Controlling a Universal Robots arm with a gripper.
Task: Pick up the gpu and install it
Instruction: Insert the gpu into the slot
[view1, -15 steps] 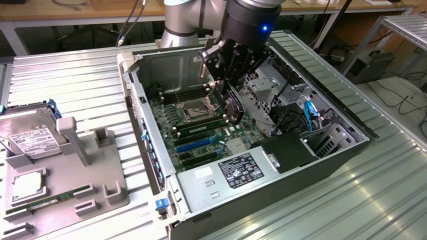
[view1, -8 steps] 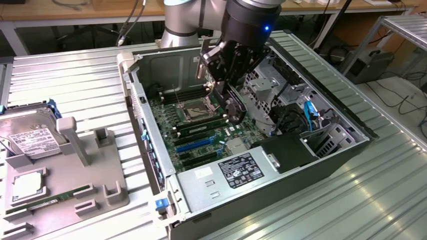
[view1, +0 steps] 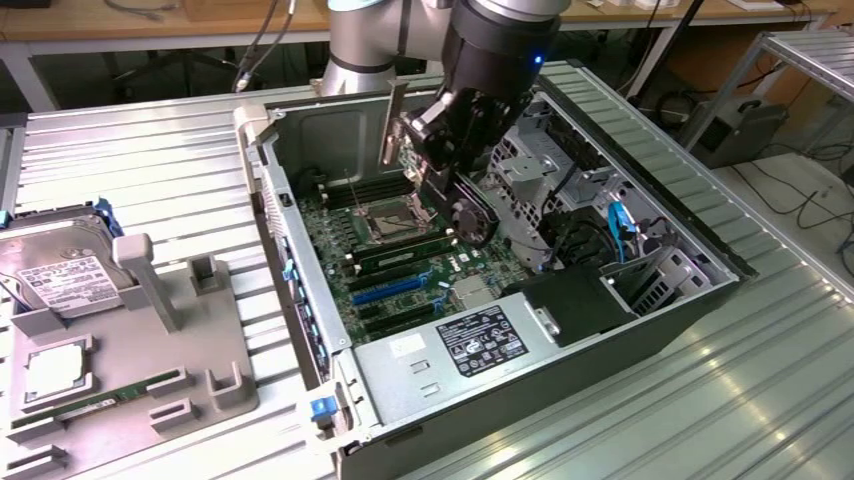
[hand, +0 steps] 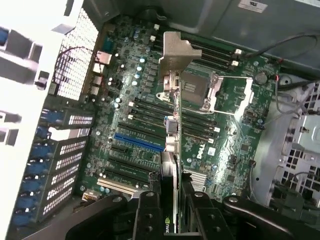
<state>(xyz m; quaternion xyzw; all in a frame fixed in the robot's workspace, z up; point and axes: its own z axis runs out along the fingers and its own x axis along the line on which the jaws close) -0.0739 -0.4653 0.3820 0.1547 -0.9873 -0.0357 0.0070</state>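
My gripper (view1: 447, 160) hangs over the open computer case (view1: 287, 260), shut on the gpu (view1: 470, 212). The gpu is a black card held on edge above the green motherboard (view1: 400, 262), with its silver bracket (view1: 396, 125) pointing up and away. In the wrist view the gpu (hand: 170, 150) is edge-on between my two black fingers (hand: 145, 212), and its bracket (hand: 173, 52) sits over the area of the processor socket (hand: 200, 92). The blue expansion slot (hand: 137, 142) and black slots lie below and to one side of the card, apart from it.
A grey tray (view1: 200, 370) at the exterior view's left holds a silver hard drive (view1: 60, 275), a green memory stick (view1: 100, 402) and a square chip (view1: 54, 370). Inside the case are a power supply (view1: 461, 345), blue cables (view1: 618, 225) and a drive cage (view1: 534, 165).
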